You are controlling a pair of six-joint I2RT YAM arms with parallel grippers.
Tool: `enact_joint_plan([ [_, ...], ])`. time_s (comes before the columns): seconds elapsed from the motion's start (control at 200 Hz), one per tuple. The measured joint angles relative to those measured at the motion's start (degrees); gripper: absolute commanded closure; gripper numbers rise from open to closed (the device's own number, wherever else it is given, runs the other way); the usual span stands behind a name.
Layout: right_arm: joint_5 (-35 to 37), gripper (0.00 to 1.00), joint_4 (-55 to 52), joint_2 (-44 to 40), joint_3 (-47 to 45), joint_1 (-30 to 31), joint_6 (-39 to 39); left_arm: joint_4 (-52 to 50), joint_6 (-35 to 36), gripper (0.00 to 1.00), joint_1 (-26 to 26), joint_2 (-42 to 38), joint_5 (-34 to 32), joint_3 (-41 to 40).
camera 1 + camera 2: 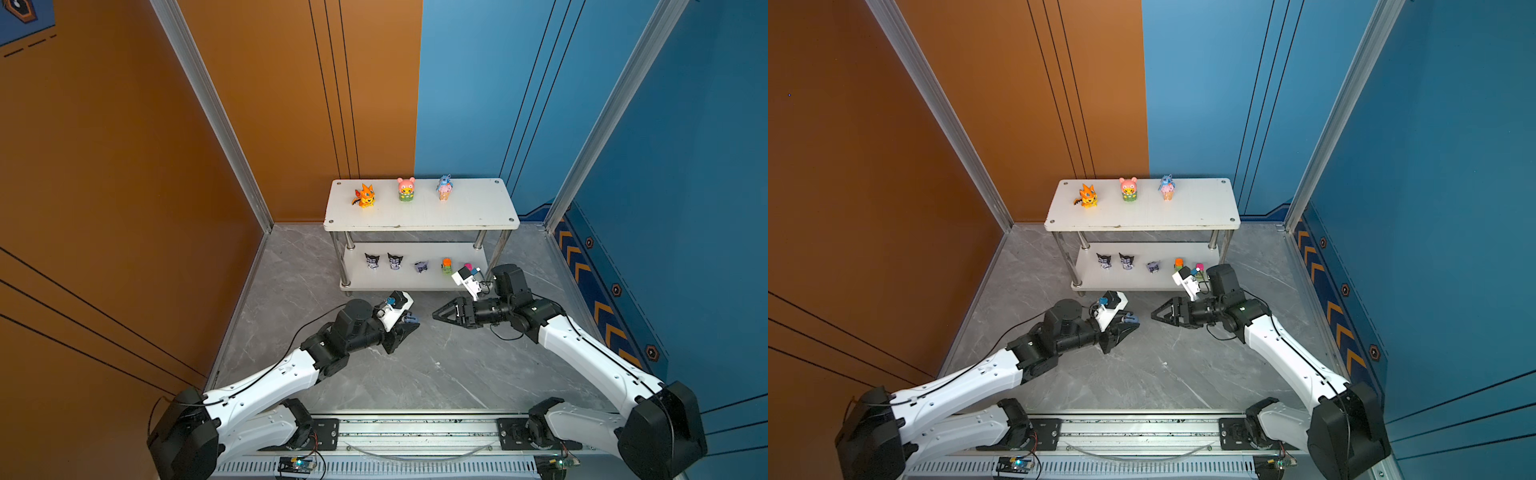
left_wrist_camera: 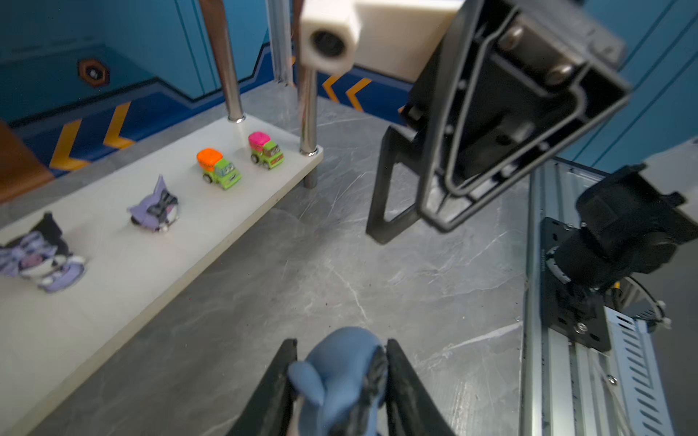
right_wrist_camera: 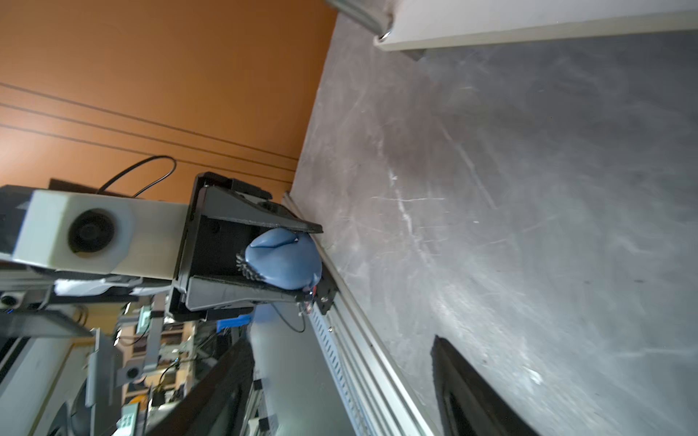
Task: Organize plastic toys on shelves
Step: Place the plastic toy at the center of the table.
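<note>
**Holding the donkey in front of the shelf**

The grey-blue donkey (image 2: 340, 373) sits clamped in the left gripper (image 3: 312, 264), over the grey floor (image 1: 415, 374), just near of the shelf (image 1: 419, 226). The right gripper (image 1: 435, 316) faces it from the right, a little apart, jaws spread and empty. On the top board (image 1: 469, 208) stand an orange dragon (image 1: 365, 195), a pink-yellow toy (image 1: 406, 189) and a blue one on a cone (image 1: 444, 187). On the lower board (image 1: 415, 281) are three purple horned toys (image 1: 372, 261) at left and two green cars (image 1: 446, 266) at right.

Shelves (image 1: 465, 203) white w/ chrome legs (image 2: 226, 75); counter (image 1: 415, 374) gry, marble veins; donkey (image 2: 340, 370) slate-blue, blk mane; orange-top car (image 2: 219, 170) green; pink-top car (image 2: 266, 151) green too.
</note>
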Motion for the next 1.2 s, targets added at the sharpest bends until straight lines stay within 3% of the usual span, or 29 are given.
enact_joint_plan([
  [0.215, 9.9, 0.25, -6.2, -2.1, 0.0, -0.9, -3.8, 2.2, -15.7, 0.95, -11.5, 11.9, -21.1, 0.0],
  [0.4, 14.3, 0.25, -8.0, -4.9, -0.3, -1.3, -5.2, 4.2, -26.8, 0.86, -22.3, 21.3, -44.6, 2.0],
  [0.571, 15.4, 0.25, -8.0, -6.5, -2.1, -1.3, -5.6, 5.5, -34.8, 0.89, -26.3, 30.4, -58.8, 8.2],
  [0.806, 15.4, 0.25, -8.0, -7.7, -4.8, -1.7, -5.6, 6.9, -41.7, 0.88, -27.4, 38.5, -65.7, 11.4],
  [1.201, 15.3, 0.25, -7.9, -8.7, -6.0, -2.1, -5.6, 8.5, -45.9, 0.84, -27.4, 43.4, -66.5, 12.3],
])
